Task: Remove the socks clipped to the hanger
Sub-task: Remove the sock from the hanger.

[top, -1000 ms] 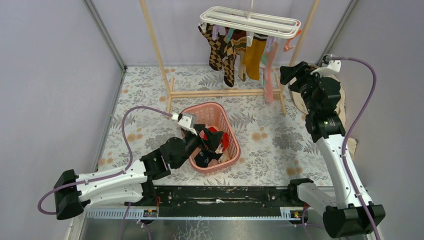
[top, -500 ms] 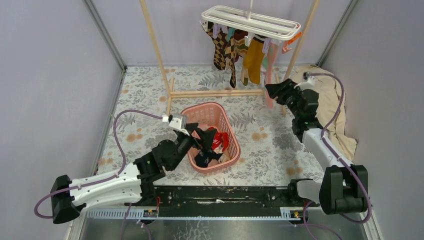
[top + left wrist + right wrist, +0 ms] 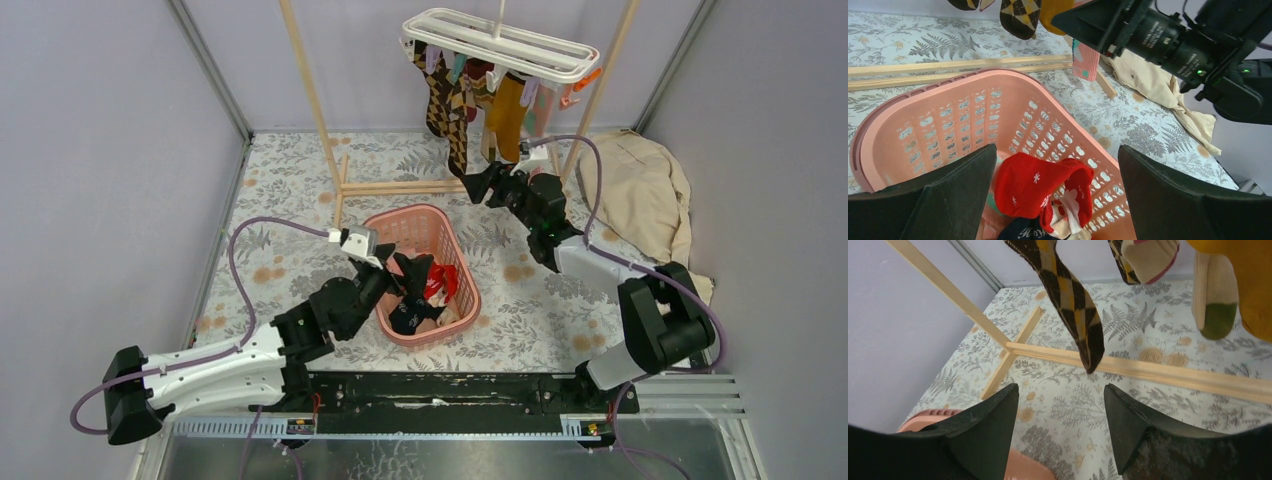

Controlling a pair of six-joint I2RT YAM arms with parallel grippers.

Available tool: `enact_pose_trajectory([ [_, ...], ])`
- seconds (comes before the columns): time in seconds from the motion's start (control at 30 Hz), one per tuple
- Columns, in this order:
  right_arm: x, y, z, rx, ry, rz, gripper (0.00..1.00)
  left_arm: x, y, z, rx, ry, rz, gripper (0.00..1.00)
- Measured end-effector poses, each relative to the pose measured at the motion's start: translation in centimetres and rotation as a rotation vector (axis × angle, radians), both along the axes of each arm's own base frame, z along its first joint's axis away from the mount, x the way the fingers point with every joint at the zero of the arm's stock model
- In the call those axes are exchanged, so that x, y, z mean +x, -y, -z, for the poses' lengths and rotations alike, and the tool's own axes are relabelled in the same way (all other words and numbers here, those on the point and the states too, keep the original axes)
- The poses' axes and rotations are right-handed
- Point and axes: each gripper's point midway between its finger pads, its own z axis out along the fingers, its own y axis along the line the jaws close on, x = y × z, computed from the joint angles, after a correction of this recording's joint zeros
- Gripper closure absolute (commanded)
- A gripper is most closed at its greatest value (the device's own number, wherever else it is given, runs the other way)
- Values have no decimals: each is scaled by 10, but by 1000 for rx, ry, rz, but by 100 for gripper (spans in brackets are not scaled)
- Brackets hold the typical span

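Observation:
The white hanger (image 3: 500, 45) hangs from the wooden rack with several socks clipped under it. Among them are a brown argyle sock (image 3: 445, 100) (image 3: 1073, 300), a mustard one (image 3: 505, 115) (image 3: 1253, 290) and a pink-striped one (image 3: 1084, 60). My right gripper (image 3: 477, 187) (image 3: 1060, 390) is open and empty, low under the argyle sock's toe and not touching it. My left gripper (image 3: 405, 275) (image 3: 1057, 150) stands wide open over the pink basket (image 3: 425, 215) (image 3: 923, 125). Between its fingers I see a red star sock (image 3: 1033, 185) lying in the basket on a navy sock (image 3: 1020, 231).
The wooden rack's post (image 3: 310, 100) and base rail (image 3: 420, 187) (image 3: 1168, 372) stand just behind the basket. A large beige cloth (image 3: 645, 190) (image 3: 1153, 85) lies at the right wall. Grey walls close in both sides of the floral mat (image 3: 290, 210).
My right arm has swung from the rack's right side down and left to under the hanging socks. My left arm has drawn back slightly over the basket, still open.

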Motion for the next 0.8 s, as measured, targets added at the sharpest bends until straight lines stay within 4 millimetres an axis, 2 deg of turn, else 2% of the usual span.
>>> enact_pose_trajectory([
  [0.17,22,-20,5,-51,62,-12,29,6,10,-8,18,2,-2,1],
  [0.3,42,-26,11,-81,103,7,30,9,16,-16,23,9,-4,1],
  [0.53,75,-33,7,-97,157,41,43,11,15,-14,40,13,-17,1],
  [0.67,89,-38,2,-97,177,50,81,12,13,-14,47,17,-25,1],
  [0.73,92,-40,1,-94,181,48,91,13,13,-14,49,18,-28,1],
  [0.8,91,-41,1,-92,180,47,95,13,12,-14,51,20,-32,1],
])
